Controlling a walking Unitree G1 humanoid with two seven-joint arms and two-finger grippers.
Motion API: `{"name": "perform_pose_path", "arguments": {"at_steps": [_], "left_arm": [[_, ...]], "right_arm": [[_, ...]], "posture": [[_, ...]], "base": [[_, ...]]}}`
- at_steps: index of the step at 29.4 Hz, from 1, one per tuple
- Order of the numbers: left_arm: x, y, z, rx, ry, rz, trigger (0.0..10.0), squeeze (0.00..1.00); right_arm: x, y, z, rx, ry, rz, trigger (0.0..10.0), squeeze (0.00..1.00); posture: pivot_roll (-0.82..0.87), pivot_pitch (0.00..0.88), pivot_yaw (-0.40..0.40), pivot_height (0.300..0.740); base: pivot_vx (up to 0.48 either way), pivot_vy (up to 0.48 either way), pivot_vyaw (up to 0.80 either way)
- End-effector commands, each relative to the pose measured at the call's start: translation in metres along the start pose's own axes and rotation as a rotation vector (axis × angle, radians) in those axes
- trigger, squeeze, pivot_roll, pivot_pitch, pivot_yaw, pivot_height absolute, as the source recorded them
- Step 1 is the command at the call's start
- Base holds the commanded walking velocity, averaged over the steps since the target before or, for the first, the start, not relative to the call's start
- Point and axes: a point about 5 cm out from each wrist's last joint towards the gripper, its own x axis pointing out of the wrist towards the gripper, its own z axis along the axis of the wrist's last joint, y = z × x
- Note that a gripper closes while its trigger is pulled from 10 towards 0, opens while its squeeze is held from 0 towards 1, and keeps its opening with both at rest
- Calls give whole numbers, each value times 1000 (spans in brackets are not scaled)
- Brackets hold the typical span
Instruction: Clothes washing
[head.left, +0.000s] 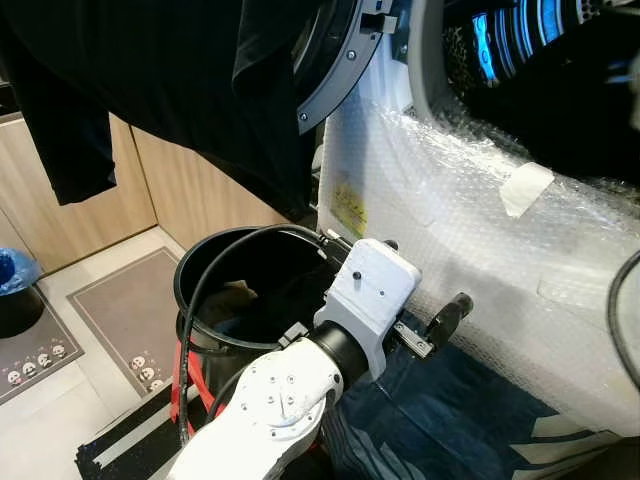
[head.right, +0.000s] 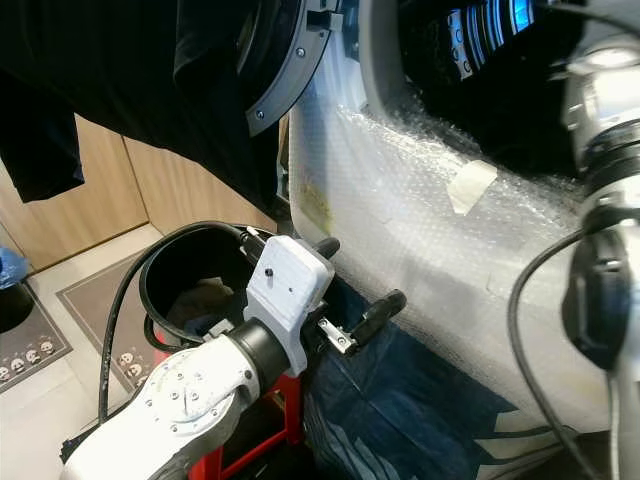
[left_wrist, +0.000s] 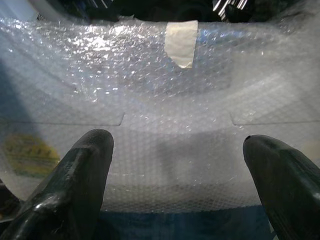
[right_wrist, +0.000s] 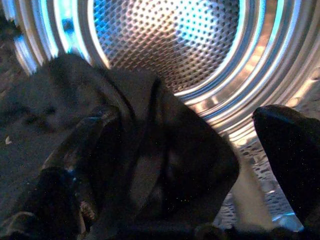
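Observation:
The washing machine (head.left: 470, 230) has its front wrapped in bubble wrap, and its round door (head.left: 335, 60) stands open. A black garment (head.left: 180, 80) hangs across the door. My left gripper (head.left: 425, 280) is open and holds nothing, its fingers (left_wrist: 85, 170) pointing at the bubble-wrapped front below a strip of tape (left_wrist: 181, 42). My right arm (head.right: 600, 190) reaches into the steel drum (right_wrist: 170, 45). There my right gripper (right_wrist: 182, 120) is open over a heap of dark clothes (right_wrist: 150, 165), and one finger (right_wrist: 85, 145) lies against the cloth.
A black laundry basket (head.left: 195, 262) on a red frame (head.left: 185, 385) stands left of the machine with some laundry inside. Dark blue cloth (head.left: 450, 410) lies at the machine's foot. Wooden cabinets (head.left: 120, 200) and a grey floor mat (head.left: 120, 310) are to the left. A black cable (head.left: 200, 290) loops over the basket.

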Motion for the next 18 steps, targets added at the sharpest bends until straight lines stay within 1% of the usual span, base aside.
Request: {"name": "perform_pose_path", "arguments": {"at_steps": [1, 3, 4, 6, 7, 9, 10, 11, 13, 15, 16, 17, 18], "left_arm": [[-2, -5, 3, 1, -6, -14, 10000, 0], [-2, -5, 3, -1, -4, -14, 10000, 0], [-2, -5, 3, -1, -4, -14, 10000, 0], [-1, -4, 3, 2, -3, -14, 10000, 0], [-1, -3, 3, 6, -2, -11, 10000, 0], [-1, -1, 2, 14, -1, -7, 10000, 0], [-1, 0, 2, 20, 1, -6, 10000, 0], [-1, 2, 2, 30, 3, -5, 10000, 0], [-1, 5, 1, 45, 9, 1, 10000, 0], [0, 11, -1, 70, 13, 20, 10000, 0], [0, 11, -1, 70, 13, 20, 10000, 0], [0, 14, -2, 87, 19, 30, 10000, 0], [0, 15, -2, 95, 21, 34, 10000, 0]], "right_arm": [[-1, -7, 13, 29, -36, -2, 10000, 0], [-3, -2, 19, 74, -57, 47, 10000, 0], [-3, -2, 19, 74, -57, 47, 10000, 0], [-5, 3, 27, 131, -110, 117, 10000, 0], [-6, 4, 29, 205, -122, 160, 10000, 0], [-6, 6, 31, 299, -138, 219, 10000, 0], [-7, 7, 31, 297, -150, 238, 10000, 0], [-7, 8, 30, 276, -168, 258, 10000, 0], [-6, 9, 23, 250, -172, 279, 10000, 0], [-1, 6, 7, 278, -150, 300, 10000, 0], [-1, 6, 7, 278, -150, 300, 10000, 0], [1, 2, -2, 327, -145, 331, 10000, 0], [1, 1, -6, 349, -155, 358, 10000, 0]], "posture": [[71, 108, -154, 740], [68, 104, -150, 740], [68, 104, -150, 740], [68, 104, -150, 740], [65, 97, -143, 740], [63, 93, -139, 740], [63, 93, -139, 740], [60, 88, -134, 740], [55, 82, -129, 740], [50, 68, -116, 740], [50, 68, -116, 740], [47, 62, -111, 740], [44, 58, -105, 740]], "base": [[0, 0, 0], [0, 0, 0], [0, 0, 0], [0, 0, 0], [0, 0, 0], [0, 0, 0], [0, 0, 0], [0, 0, 0], [0, 0, 0], [0, 0, 0], [0, 0, 0], [0, 0, 0], [0, 0, 0]]}}
